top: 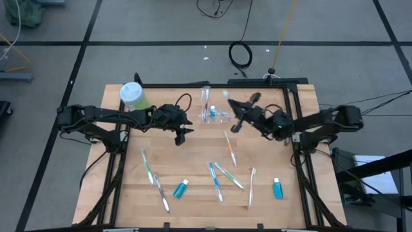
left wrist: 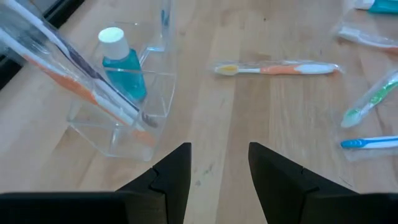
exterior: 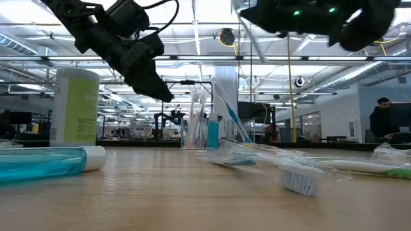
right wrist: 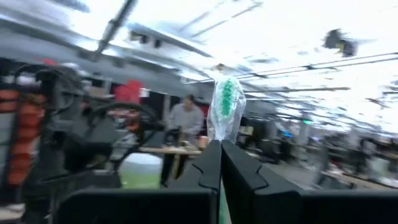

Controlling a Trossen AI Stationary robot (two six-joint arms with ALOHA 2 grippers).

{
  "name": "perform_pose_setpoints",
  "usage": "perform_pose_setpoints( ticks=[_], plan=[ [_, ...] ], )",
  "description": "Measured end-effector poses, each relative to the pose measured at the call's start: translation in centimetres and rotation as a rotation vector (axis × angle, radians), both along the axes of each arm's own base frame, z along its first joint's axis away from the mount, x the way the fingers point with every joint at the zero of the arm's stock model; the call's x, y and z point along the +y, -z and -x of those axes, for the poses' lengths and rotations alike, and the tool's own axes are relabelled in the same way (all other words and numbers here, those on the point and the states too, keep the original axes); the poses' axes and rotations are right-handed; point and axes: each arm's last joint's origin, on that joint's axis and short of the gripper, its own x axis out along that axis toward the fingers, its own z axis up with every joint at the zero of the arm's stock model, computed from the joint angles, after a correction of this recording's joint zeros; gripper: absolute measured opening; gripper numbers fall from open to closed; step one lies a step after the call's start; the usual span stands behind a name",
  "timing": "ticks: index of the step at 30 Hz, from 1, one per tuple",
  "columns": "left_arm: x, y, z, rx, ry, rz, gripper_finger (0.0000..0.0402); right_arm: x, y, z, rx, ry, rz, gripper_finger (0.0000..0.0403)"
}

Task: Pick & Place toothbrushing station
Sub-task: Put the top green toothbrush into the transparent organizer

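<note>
The left gripper hangs above the table with its fingers apart and empty. Just beyond it the clear cup stands upright, holding a teal tube and two wrapped toothbrushes. Past the cup, the right gripper is raised, clamped on a wrapped green toothbrush. More toothbrushes and tubes lie scattered below both.

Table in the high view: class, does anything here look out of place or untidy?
Yes. Toothbrushes lie scattered at different angles across the table, and two teal tubes lie flat among them, away from the clear holder at the back. The right pincer, shut on a green toothbrush, is raised near that holder.
</note>
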Motion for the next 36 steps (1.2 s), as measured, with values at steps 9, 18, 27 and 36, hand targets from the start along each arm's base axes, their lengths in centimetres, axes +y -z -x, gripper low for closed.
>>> perform_pose_setpoints(
  ticks=[9,18,27,36],
  plan=[
    [-0.4,0.0,-0.1,0.004,0.021,-0.006,0.0163,-5.8,4.2,-4.5,0.105,0.132,-0.028,0.0000],
    [-0.8,0.0,-0.2,0.004,0.050,-0.020,0.0164,-8.1,9.0,-5.5,0.125,0.128,-0.147,0.0000],
    [-1.0,0.1,-0.1,0.009,0.050,-0.013,0.0163,-6.4,11.2,-6.4,0.337,0.163,-0.104,0.0000],
    [-1.2,0.1,-0.2,0.009,0.062,-0.016,0.0163,-6.2,11.1,-6.1,0.327,0.347,-0.149,0.0000]
  ],
)
